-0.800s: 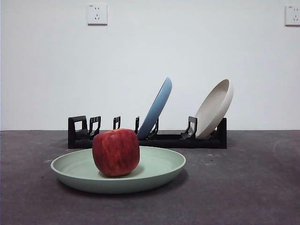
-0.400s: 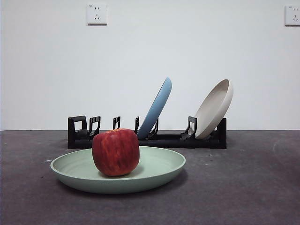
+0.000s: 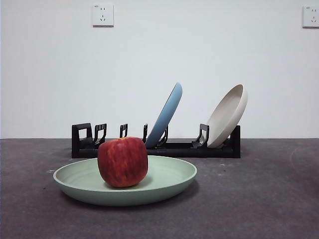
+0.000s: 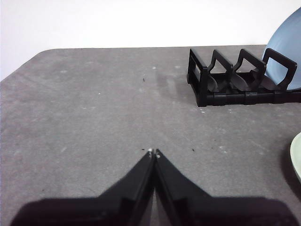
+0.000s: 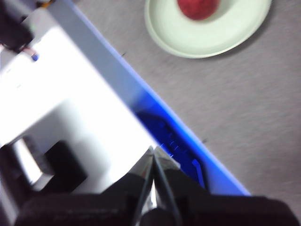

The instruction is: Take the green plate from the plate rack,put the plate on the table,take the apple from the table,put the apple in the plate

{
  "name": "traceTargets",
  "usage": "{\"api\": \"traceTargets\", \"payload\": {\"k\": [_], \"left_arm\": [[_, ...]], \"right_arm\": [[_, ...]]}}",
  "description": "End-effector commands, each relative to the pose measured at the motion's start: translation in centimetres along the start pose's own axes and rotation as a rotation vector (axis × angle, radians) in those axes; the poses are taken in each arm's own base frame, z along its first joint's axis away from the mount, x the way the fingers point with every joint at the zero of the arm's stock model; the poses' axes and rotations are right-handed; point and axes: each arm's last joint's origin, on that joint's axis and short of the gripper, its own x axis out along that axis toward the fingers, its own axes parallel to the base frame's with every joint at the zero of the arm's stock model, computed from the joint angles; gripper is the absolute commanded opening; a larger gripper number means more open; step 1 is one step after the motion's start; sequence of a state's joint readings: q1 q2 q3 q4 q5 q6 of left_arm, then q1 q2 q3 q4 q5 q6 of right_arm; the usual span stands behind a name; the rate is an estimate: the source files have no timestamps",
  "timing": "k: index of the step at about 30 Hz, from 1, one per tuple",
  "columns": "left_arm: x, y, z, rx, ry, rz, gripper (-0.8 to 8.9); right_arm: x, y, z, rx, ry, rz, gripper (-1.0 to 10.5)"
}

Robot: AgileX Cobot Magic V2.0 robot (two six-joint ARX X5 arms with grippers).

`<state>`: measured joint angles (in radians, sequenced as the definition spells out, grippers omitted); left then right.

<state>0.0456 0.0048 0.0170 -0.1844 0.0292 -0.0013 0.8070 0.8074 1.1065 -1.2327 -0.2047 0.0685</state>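
1. Both steps of the task look finished: the green plate (image 3: 125,181) lies flat on the table (image 3: 259,199) in front of the plate rack (image 3: 155,144), and the apple (image 3: 122,162) sits inside it, a little left of the plate's middle in the front view.
2. Two other plates remain propped in the rack, a light blue plate (image 3: 164,115) and a cream-white plate (image 3: 227,115), each leaning in its own slot.
3. No further grasp seems called for; my judgement is that the only move left is for the arms to wait clear of the plate.
4. Left gripper (image 4: 154,152): its jaws are pressed together at the tips with nothing between them, over bare table. The rack's end is well off to one side, and only a sliver of the green plate's rim shows at the picture's edge.
5. Right gripper (image 5: 153,153): its jaws are likewise closed and empty, over the table's edge. The plate and apple lie well apart from it, far across the table.
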Motion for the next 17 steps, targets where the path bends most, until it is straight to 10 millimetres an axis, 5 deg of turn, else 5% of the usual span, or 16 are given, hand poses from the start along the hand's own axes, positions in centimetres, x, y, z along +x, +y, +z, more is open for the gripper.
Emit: {"api": "traceTargets", "payload": {"k": [1, 9, 17], "left_arm": [[0.1, 0.0, -0.4, -0.007, 0.009, 0.005, -0.03], [0.1, 0.0, -0.4, -0.007, 0.009, 0.005, -0.03], [0.1, 0.0, -0.4, -0.007, 0.009, 0.005, -0.03]], "right_arm": [[-1.5, -0.8, -0.5, -0.026, -0.133, -0.056, 0.0], [-5.1, -3.1, -2.6, 0.121, -0.623, -0.431, 0.0], [0.1, -5.8, -7.2, 0.116, -0.856, -0.637, 0.0]]}}
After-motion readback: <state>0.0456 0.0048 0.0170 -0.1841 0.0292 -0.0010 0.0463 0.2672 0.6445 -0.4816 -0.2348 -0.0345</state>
